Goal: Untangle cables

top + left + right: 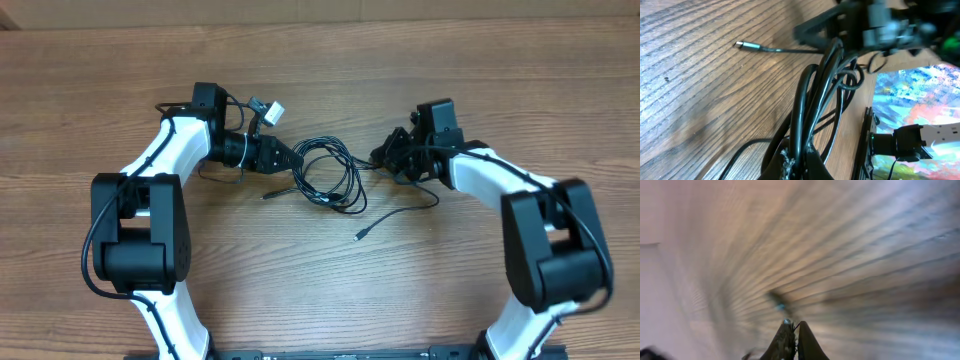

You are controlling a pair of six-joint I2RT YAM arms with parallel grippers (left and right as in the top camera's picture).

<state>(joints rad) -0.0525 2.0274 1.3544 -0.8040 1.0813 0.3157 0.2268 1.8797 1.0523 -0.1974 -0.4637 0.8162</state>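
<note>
- Your cables lie in loose black loops on the table, midway between the two arms. One strand trails toward you and ends in a silvery-tipped plug.
- From overhead, your left gripper sits at the left edge of the loops and your right gripper at the right edge. You cannot judge either grip from up there.
- The left wrist view settles the left side. The loops bunch together and run down into the left gripper, whose jaws are clamped on the strands. It also shows a silvery plug tip lying flat on the wood, and the right gripper as a dark blur at the far end of the loops.
- The right wrist view is smeared with blur. You can make out the right gripper with its fingers pressed together, but not whether a cable is caught between them.
- Past the table edge, the left wrist view shows a bright multicoloured surface, too blurred to read.
</note>
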